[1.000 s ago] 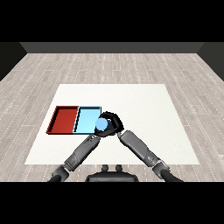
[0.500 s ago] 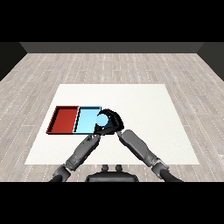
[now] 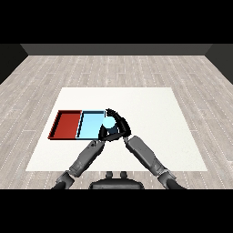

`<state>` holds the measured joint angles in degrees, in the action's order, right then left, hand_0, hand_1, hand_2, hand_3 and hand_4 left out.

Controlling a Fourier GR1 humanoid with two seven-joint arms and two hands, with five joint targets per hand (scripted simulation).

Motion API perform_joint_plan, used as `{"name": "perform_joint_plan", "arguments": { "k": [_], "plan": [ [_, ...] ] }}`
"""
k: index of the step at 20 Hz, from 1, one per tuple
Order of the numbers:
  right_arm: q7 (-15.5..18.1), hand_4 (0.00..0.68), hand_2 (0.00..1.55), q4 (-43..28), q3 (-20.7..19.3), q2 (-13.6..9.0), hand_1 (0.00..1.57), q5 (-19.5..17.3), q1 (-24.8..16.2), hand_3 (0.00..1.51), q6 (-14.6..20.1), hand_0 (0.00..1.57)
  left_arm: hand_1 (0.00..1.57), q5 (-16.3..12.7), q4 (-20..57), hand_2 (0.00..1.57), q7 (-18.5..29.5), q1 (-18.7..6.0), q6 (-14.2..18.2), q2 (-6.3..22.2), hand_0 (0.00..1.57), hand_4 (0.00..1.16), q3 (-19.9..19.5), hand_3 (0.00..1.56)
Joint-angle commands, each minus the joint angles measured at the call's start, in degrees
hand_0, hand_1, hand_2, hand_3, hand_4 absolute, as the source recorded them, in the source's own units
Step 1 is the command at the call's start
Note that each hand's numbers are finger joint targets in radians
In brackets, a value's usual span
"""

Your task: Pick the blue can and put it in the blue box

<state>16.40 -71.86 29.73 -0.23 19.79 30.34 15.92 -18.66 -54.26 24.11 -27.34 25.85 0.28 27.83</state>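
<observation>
Edging forward since earlier, the right hand [image 3: 119, 124] is opening off the blue can [image 3: 109, 123], with it still upright over the blue box's [image 3: 89, 125] right edge, left hand [image 3: 103, 132] just below

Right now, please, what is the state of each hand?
Right hand: opening off the blue can, at the right edge of the light blue tray.
Left hand: state cannot be told; it sits close under the can.
</observation>
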Motion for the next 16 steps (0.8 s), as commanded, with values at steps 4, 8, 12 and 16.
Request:
{"name": "perform_joint_plan", "arguments": {
  "k": [4,8,12,16],
  "plan": [
    [-1.97,0.0,0.0,-4.25,0.75,0.21,0.0,1.35,-2.51,0.0,1.21,0.0,1.57,-0.64,3.19,1.57,3.2,0.43,1.11,-0.27,1.57,1.13,1.22,1.5],
    [-4.16,0.0,0.0,-12.45,-1.37,0.2,0.0,-4.73,-9.16,0.0,-0.92,0.0,1.57,4.38,-1.71,1.57,0.14,2.13,0.59,-0.06,1.57,1.13,-1.63,1.51],
    [-5.37,0.0,0.0,-17.48,-6.9,-3.99,0.0,-1.67,-12.83,0.0,-5.97,0.0,1.57,4.04,-1.9,1.57,-1.28,2.1,2.35,-0.28,1.57,1.13,-0.91,1.5],
    [-0.97,0.0,0.0,-18.89,-10.62,-5.78,0.0,-0.3,-16.98,0.0,-9.59,0.0,1.57,5.25,-0.47,1.57,-2.08,0.27,-2.48,1.78,1.57,1.12,-5.31,1.49]
  ]
}}
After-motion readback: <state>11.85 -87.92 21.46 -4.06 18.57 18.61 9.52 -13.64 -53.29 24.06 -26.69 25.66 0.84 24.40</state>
